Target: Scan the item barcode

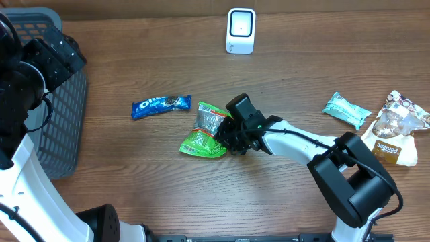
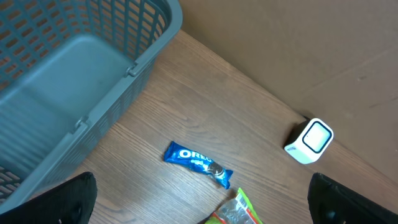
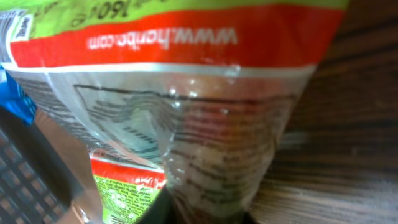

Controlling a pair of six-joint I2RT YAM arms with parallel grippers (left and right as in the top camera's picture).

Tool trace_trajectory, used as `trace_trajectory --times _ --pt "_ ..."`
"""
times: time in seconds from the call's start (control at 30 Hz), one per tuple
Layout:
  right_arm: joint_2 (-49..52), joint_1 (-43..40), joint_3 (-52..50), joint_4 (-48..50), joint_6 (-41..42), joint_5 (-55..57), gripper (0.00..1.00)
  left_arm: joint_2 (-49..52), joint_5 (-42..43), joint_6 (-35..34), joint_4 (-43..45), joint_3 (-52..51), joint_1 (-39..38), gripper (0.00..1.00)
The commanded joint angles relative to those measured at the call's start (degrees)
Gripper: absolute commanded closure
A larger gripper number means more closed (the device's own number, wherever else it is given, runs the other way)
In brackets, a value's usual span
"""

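Observation:
A green and red snack bag (image 1: 203, 132) with a clear crinkled panel lies in the middle of the table. My right gripper (image 1: 227, 136) is shut on its right edge. In the right wrist view the bag (image 3: 205, 93) fills much of the frame, its printed text upside down, pinched at the bottom where my gripper (image 3: 199, 216) is mostly hidden. The white scanner (image 1: 240, 30) stands at the back centre, well apart from the bag. My left gripper (image 2: 202, 202) hangs open high over the left side, nothing between its fingers; below it show the scanner (image 2: 310, 140) and a corner of the bag (image 2: 239, 211).
A blue Oreo pack (image 1: 160, 105) lies just left of the bag. A grey mesh basket (image 1: 64, 128) stands at the left edge. At the right are a teal wrapper (image 1: 346, 109) and a white and brown cookie bag (image 1: 396, 128).

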Motion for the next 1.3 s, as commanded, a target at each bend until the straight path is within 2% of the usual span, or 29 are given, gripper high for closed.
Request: trace_trajectory --times 0.0,0.1,0.23,0.33,0.47,0.53,0.8,0.97,1.27 --pt "2.47 -2.95 -0.76 -0.33 -7.3 -2.84 0.96 -0.13 -0.55 0.7 0.09 -0.13 0.31 0.0" --pt "1.79 -6.75 1.09 -2.62 -19.69 -11.39 0.96 -0.13 -0.55 0.7 0.09 -0.13 0.31 0.0" --pt "0.17 -13.11 6.03 -15.26 -41.13 -21.79 0.96 -0.13 -0.55 0.7 0.09 -0.13 0.31 0.0" --pt "-2.14 -16.0 9.55 -23.87 -51.89 -23.32 0.96 -0.13 -0.55 0.7 0.09 -0.13 0.31 0.0" --pt "-6.08 -18.25 14.71 -31.43 -59.87 -23.15 0.96 -0.13 -0.55 0.7 0.09 -0.13 0.31 0.0" --pt "-9.51 -18.82 20.26 -36.87 -68.11 -23.12 0.96 -0.13 -0.55 0.7 0.09 -0.13 0.31 0.0" --pt "-15.17 -18.8 33.55 -49.68 -87.71 -23.89 0.96 -0.13 -0.55 0.7 0.09 -0.13 0.31 0.0" --pt "-17.38 -18.8 38.18 -57.37 -100.21 -31.3 0.96 -0.13 -0.55 0.7 0.09 -0.13 0.31 0.0" --pt "-19.5 -18.8 38.53 -58.64 -105.9 -36.63 0.96 -0.13 -0.55 0.7 0.09 -0.13 0.31 0.0"
